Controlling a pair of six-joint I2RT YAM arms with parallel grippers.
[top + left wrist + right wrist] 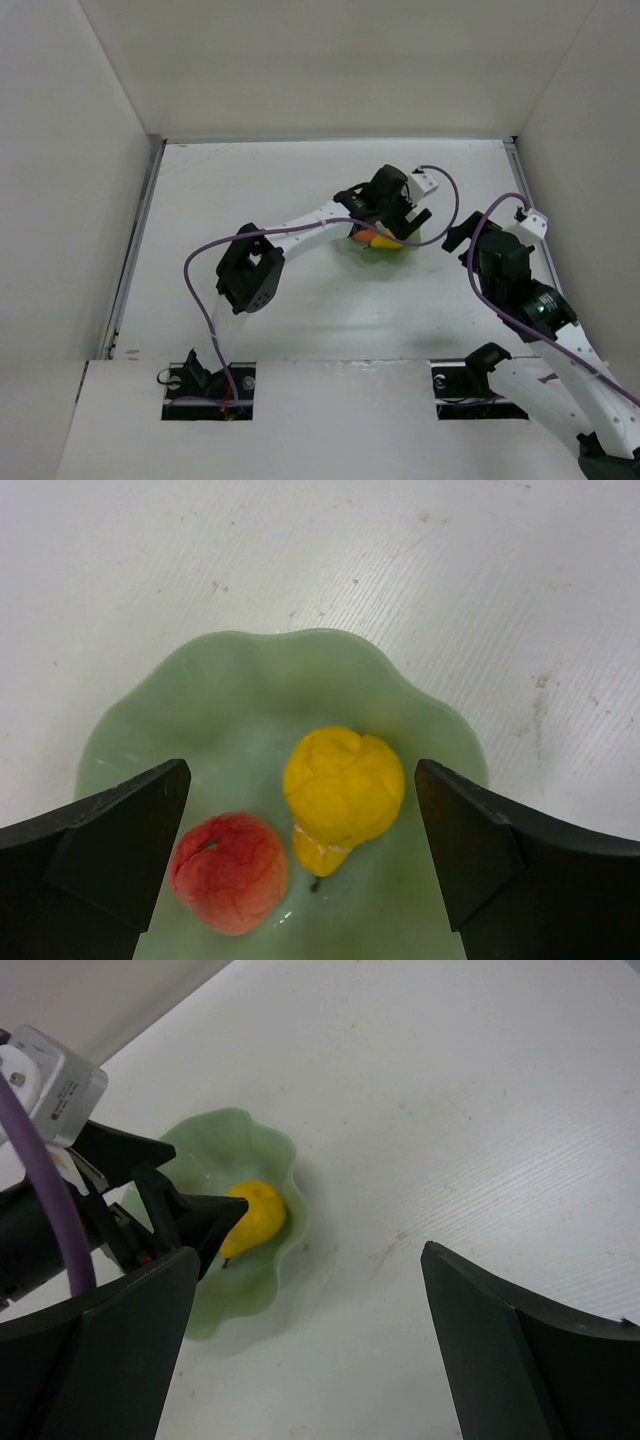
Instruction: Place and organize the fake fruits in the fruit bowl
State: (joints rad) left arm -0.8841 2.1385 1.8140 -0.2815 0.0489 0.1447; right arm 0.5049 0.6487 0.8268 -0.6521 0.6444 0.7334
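Note:
The pale green scalloped fruit bowl sits right of the table's middle, mostly under my left gripper in the top view. Inside it lie the yellow pear, stem toward the left, and the orange-red peach to its left, close together. My left gripper is open and empty just above the bowl, a finger on each side of the fruits. My right gripper is open and empty over bare table to the right of the bowl; its view shows the pear, and the left gripper hides the peach.
White walls enclose the table on the left, back and right. A metal rail runs along the left edge. The right arm stands close to the bowl's right side. A white raised shelf spans the near edge.

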